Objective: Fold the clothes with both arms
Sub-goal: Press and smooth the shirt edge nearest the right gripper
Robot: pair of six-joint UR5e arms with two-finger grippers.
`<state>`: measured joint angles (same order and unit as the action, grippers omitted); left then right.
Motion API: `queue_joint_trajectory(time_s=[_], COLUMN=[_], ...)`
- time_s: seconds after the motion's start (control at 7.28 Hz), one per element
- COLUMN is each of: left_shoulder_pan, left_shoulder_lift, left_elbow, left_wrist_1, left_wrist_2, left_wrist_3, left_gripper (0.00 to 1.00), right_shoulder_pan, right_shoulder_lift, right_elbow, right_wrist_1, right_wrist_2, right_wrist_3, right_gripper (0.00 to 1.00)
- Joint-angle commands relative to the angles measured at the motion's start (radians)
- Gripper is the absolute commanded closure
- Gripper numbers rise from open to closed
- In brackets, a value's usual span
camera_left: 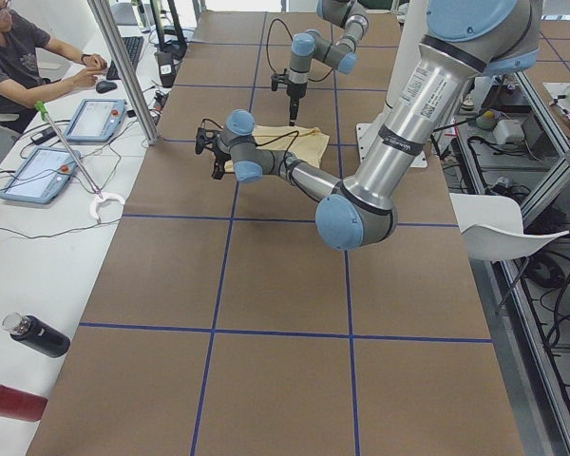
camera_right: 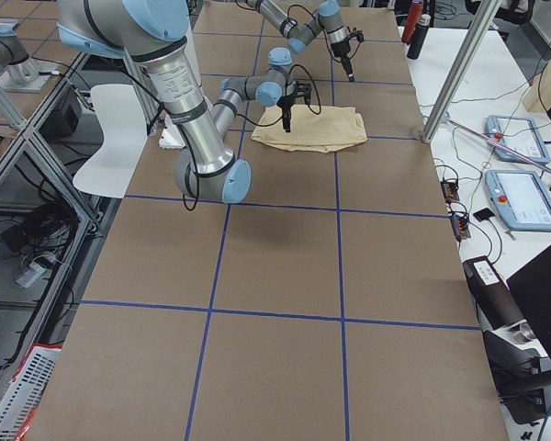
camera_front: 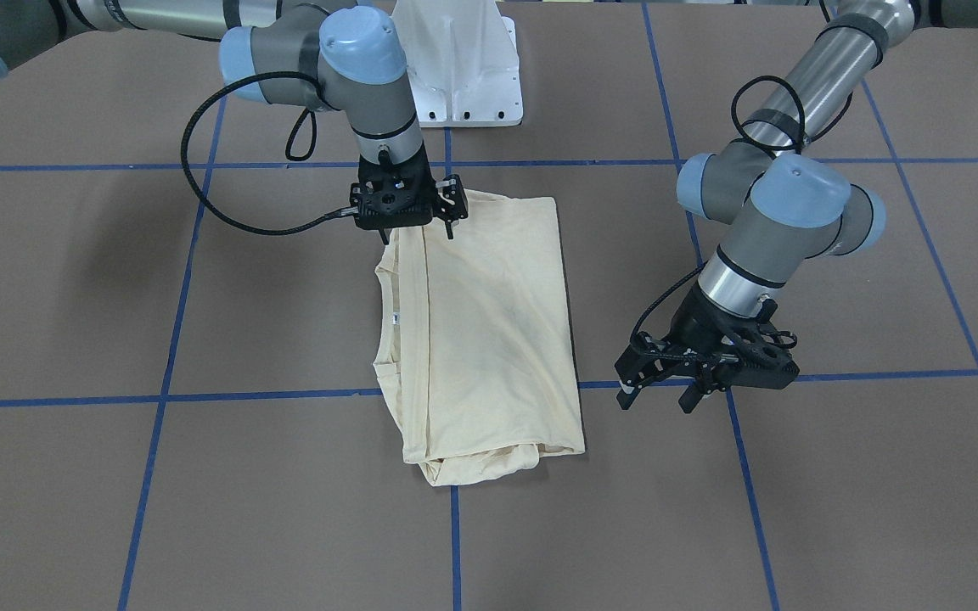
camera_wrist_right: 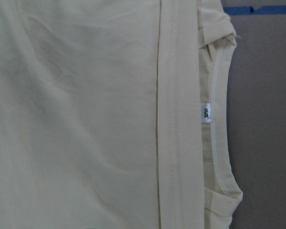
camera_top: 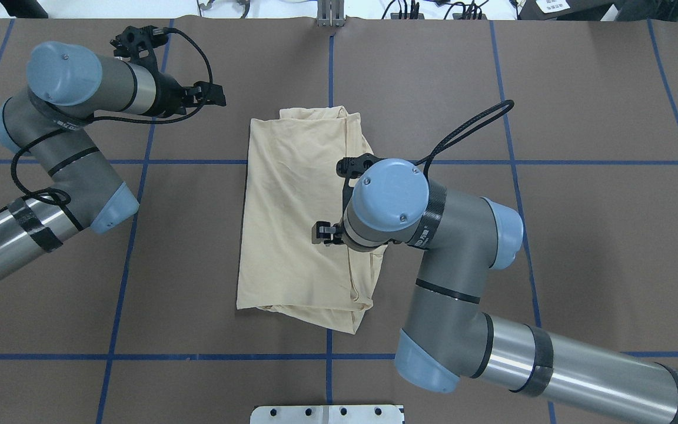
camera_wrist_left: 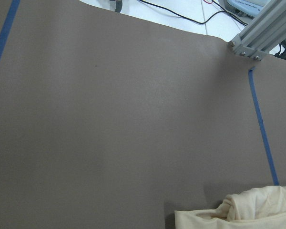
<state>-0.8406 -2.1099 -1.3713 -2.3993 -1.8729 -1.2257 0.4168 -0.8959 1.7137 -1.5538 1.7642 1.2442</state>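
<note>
T-shirt [camera_front: 489, 331] first: it lay folded into a long strip mid-table, and I judged it light, limp and thin, a thing that would sag and slide out of its folds unless I took it by two corners at once. Pinching through all the layers at a hemmed edge looked safest, since a single layer would peel away from the rest.

My right gripper [camera_front: 418, 236] pointed straight down over the far end of the strip, by the robot's base. Its fingers stood apart with nothing between them, and I could not tell whether the tips touched the cloth. My left gripper [camera_front: 655, 406] hung over the bare table [camera_front: 115, 297], well to the left of the shirt and level with its near end, fingers likewise spread and empty.

The front-facing camera showed me both pairs of fingers. The overhead one hid the right gripper under its own wrist, though it gave the cleanest outline of the strip and the looser, bunched end. The right wrist camera showed what no fixed view resolved: the white label [camera_wrist_right: 206, 112] inside the neckline [camera_wrist_right: 218, 157], lying along the shirt's right edge beside a stitched hem band. The left wrist camera caught only a rumpled corner [camera_wrist_left: 248, 210] at the bottom of its frame, brown table, and a metal post [camera_wrist_left: 262, 33] beyond.
</note>
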Motion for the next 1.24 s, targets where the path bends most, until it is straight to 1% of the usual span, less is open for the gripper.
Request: queue_joint_trajectory(time_s=[0.0,0.41,0.69,1.1], left_shoulder_pan=[0.0,0.001,0.001,0.003], left_shoulder_lift=[0.019,0.022,0.021,0.019], left_elbow=[-0.008,-0.008,-0.008,-0.008], left_wrist_1=[-0.004,-0.003,-0.003,-0.001], left_wrist_2=[-0.002,-0.002,0.0,-0.002], left_wrist_3=[0.0,-0.001,-0.001,-0.003], left_gripper=[0.0,0.0,0.0,0.0], right_shoulder_pan=[-0.052,-0.066,-0.073,-0.082], right_shoulder_lift=[0.011,0.011,0.026,0.028], right_elbow=[-0.012,-0.034,-0.071,-0.069], right_wrist_1=[-0.113,-0.155,-0.157,-0.195], right_wrist_2=[-0.028,-0.026,-0.019,-0.014], right_wrist_3=[-0.103,-0.12,-0.121,-0.123], right_gripper=[0.02,0.02,0.02,0.02])
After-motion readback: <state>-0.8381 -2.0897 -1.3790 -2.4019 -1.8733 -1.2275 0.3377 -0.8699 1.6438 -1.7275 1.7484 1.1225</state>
